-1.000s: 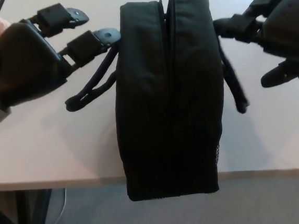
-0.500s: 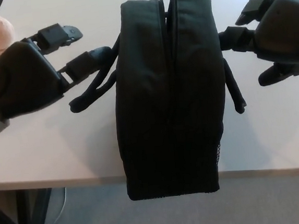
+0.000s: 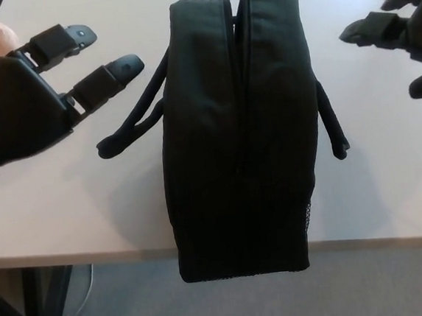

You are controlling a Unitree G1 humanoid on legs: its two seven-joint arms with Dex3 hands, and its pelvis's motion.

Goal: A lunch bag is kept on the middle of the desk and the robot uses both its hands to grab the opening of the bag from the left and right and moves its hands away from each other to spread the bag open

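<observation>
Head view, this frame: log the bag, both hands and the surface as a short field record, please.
bag: black fabric lunch bag, upright, overhanging the near edge
opening: top seam nearly closed
handles: black strap loops, one each side
left hand: open, clear of the bag
right hand: open, clear of the bag
surface: beige desk
</observation>
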